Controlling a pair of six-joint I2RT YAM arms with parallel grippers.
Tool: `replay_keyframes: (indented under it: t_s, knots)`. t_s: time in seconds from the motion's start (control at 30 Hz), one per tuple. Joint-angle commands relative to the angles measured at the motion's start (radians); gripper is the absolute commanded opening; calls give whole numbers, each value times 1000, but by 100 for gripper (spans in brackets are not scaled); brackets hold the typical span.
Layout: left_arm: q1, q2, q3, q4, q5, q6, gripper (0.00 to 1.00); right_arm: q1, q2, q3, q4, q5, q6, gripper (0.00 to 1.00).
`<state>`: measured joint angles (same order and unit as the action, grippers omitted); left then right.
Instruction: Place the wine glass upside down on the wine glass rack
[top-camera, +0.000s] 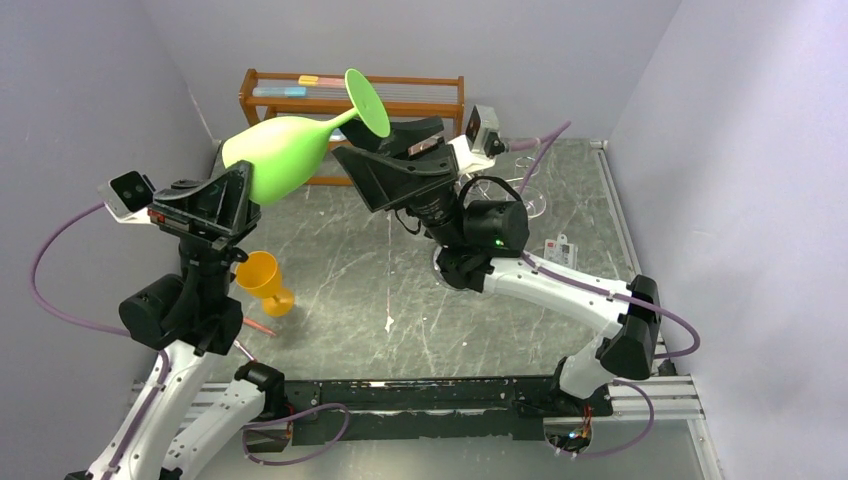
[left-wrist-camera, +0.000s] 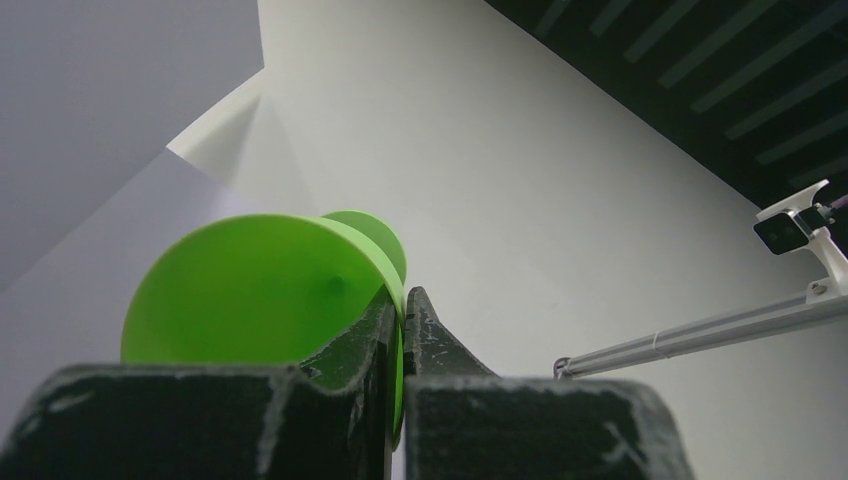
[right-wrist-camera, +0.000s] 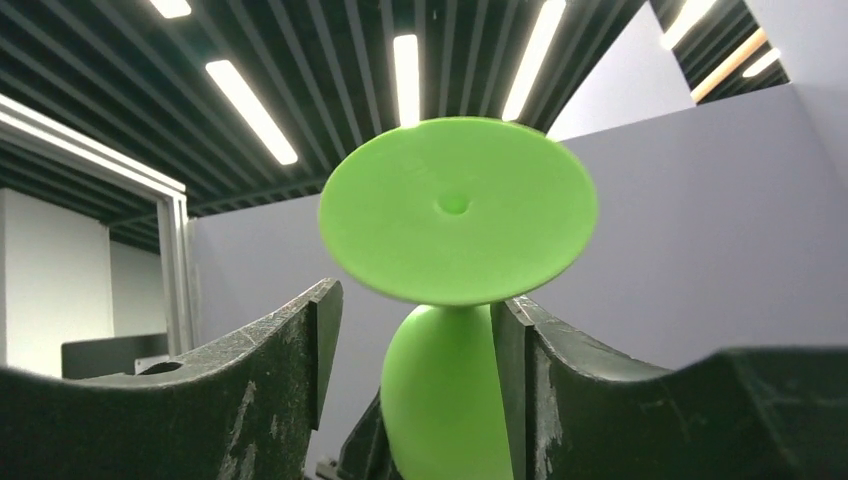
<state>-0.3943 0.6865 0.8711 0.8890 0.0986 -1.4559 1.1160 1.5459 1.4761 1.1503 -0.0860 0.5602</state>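
Note:
A lime-green wine glass (top-camera: 285, 150) hangs in the air above the table's back left, lying nearly level with its foot (top-camera: 367, 100) pointing right. My left gripper (top-camera: 247, 183) is shut on the rim of its bowl (left-wrist-camera: 250, 290), and the thin green wall is pinched between the fingers (left-wrist-camera: 432, 330). My right gripper (right-wrist-camera: 415, 300) is open, its fingers either side of the glass just under the round foot (right-wrist-camera: 455, 210); a gap shows at the left finger (right-wrist-camera: 320, 330). The wine glass rack (top-camera: 530, 195) is mostly hidden behind the right arm.
A brown wooden shelf unit (top-camera: 420, 95) stands against the back wall. An orange plastic glass (top-camera: 262, 280) stands on the table by the left arm, with a pink stick (top-camera: 255, 326) near it. A small white device (top-camera: 560, 250) lies at the right.

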Motion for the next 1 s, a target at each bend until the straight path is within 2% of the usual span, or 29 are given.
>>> replay_keyframes:
  t_s: [0.0, 0.2, 0.5, 0.57, 0.67, 0.73, 0.9, 0.97]
  knots:
    - [7, -31, -7, 12, -6, -14, 5, 8, 22, 52, 44, 83, -10, 57]
    - [6, -41, -12, -7, 23, 6, 5, 10, 39, 93, 5, 83, 5, 43]
    - [6, -53, -3, -63, 43, 47, 5, 15, 69, 136, -6, 51, 21, 31]
    - [7, -55, -9, -71, 45, 44, 5, 15, 67, 136, -7, 48, 18, 24]
    - [6, -71, -17, -118, 49, 48, 7, 15, 62, 138, -23, 53, 2, 6]
    - [6, -88, -15, -175, 44, 63, 19, 15, 57, 139, -31, 54, -11, 0]
    - [6, -146, -6, -344, 11, 132, 55, 15, 25, 100, -34, 82, -43, 0]
    - [6, -176, 8, -437, -8, 177, 65, 15, 5, 72, -32, 83, -56, 0]
